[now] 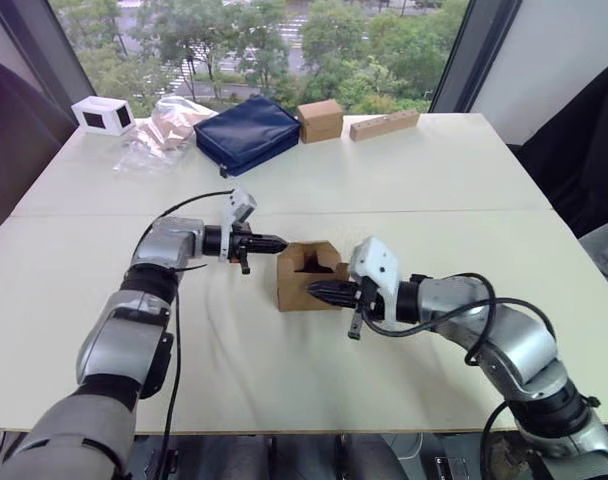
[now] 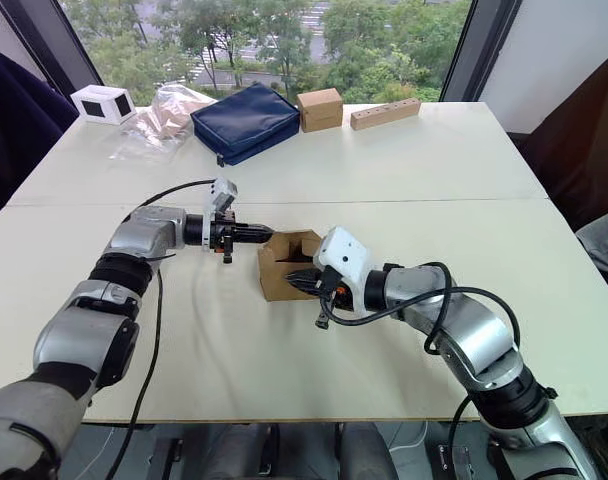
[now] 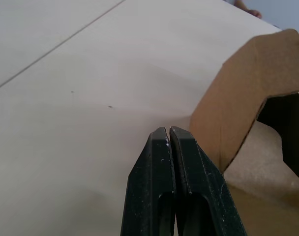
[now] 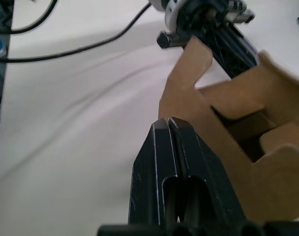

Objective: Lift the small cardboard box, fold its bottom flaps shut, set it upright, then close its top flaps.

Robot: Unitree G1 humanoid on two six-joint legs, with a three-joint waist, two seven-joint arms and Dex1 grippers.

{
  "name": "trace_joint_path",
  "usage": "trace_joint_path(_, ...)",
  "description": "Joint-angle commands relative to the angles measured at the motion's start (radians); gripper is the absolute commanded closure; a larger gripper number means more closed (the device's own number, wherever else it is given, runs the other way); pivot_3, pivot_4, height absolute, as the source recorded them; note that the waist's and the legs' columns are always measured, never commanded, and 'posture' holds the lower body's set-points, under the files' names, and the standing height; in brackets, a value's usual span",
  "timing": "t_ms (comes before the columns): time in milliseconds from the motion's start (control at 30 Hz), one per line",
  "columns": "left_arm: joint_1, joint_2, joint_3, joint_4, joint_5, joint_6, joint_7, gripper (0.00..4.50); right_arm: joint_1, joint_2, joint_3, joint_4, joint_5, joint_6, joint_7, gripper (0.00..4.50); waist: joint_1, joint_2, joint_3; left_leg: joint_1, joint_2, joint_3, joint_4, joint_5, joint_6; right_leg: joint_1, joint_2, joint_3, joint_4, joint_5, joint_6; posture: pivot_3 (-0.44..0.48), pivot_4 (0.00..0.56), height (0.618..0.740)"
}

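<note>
Right pincer (image 1: pixel 319 291) closed, touching small cardboard box (image 1: pixel 306 285) edge.

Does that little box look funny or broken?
Not broken. The small cardboard box stands on the table with its top flaps sticking up unevenly, still open. The left end effector and right end effector sit shut against its sides, gripping nothing.

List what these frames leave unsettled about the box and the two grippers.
- Small cardboard box, underside: it rests on the table, so its bottom flaps cannot be seen.
- Box interior: dark in both eye views, cut off by the frame edge in the left wrist view.
- Right gripper: whether it touches the box wall cannot be told.
- Left gripper: contact with the flap is unclear.
</note>
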Motion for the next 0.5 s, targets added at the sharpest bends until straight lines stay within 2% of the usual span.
trace_joint_path(33,-0.019,-0.010,0.020,-0.019,0.008,-0.030,-0.010,4.43,-0.031,0.024,-0.004,0.016,-0.015,-0.036,0.006,4.50,0.000,0.000,0.000,0.000,0.000,0.000,0.000,0.000,0.000,0.000,0.000,0.000,0.000,0.000,0.000,0.000,0.150,0.740)
trace_joint_path(500,0.022,-0.022,0.033,-0.092,-0.001,-0.010,-0.026,4.43,-0.066,0.056,0.011,0.099,-0.040,-0.049,0.041,4.50,0.000,0.000,0.000,0.000,0.000,0.000,0.000,0.000,0.000,0.000,0.000,0.000,0.000,0.000,0.000,0.000,0.150,0.740)
